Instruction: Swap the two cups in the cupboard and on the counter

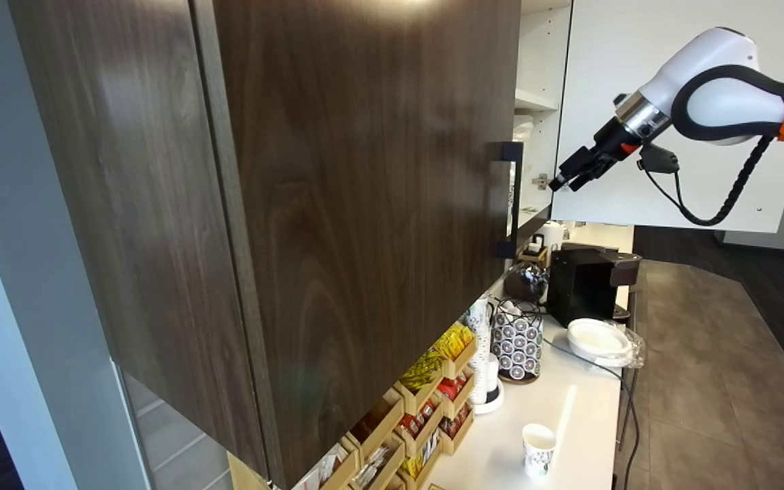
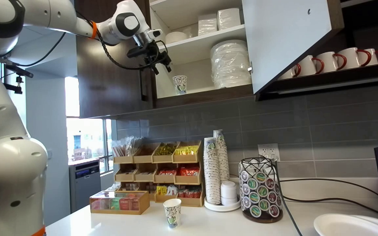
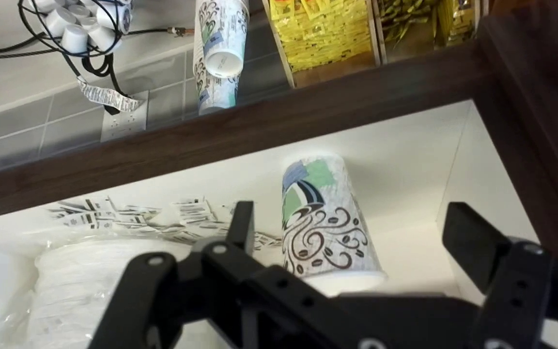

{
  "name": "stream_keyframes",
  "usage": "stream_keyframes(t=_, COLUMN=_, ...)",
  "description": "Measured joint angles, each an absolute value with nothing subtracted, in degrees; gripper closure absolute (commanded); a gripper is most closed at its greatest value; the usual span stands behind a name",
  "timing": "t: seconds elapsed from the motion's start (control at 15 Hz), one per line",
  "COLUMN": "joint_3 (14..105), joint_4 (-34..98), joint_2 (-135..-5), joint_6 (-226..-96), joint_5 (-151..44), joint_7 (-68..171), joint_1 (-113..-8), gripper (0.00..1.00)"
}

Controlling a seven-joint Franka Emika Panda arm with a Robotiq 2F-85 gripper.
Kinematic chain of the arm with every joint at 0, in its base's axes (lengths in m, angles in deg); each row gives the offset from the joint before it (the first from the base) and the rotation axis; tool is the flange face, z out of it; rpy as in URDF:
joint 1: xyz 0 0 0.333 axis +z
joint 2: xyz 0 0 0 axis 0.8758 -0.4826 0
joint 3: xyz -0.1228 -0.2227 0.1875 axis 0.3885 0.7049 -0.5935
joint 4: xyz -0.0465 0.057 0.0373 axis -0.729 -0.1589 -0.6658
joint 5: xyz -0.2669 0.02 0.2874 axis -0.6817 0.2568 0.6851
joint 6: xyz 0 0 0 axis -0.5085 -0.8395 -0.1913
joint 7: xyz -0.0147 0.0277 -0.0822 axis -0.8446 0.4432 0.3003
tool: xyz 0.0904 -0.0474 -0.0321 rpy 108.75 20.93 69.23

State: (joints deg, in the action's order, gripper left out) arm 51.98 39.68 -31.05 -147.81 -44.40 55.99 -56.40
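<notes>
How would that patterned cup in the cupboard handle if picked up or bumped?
The patterned cup looks like paper, so probably light and easily dented. Narrower at its base than its rim, it might tip if bumped.

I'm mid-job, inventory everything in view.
cupboard: 1, dark brown, above white counter
cupboard cup: 1, patterned white, in cupboard
counter cup: 1, patterned white, on counter
wrapped stack: 1, white, in cupboard
square stacks: 2, white, in cupboard
mugs: at least 5, white, dark shelf
rack: 1, light wood, on counter
packets: many, yellow, red, in rack
display box: 1, light wood, near rack
cup stacks: 2, white, beside rack
pod carousel: 1, black, beside cup stacks
appliance: 1, black, on counter
dishes: count unclear, white, on counter
arm: 1, white, before cupboard
pincer: 1, black, open, near cupboard cup
</notes>
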Motion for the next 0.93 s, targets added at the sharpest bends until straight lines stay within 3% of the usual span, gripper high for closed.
stream_keyframes(t=0.93, joint_3=49.67, joint_4=26.61, joint_2=-45.17, joint_6=-153.54, joint_5=-51.18, joint_7=36.56, joint_1=-58.63, gripper=0.00)
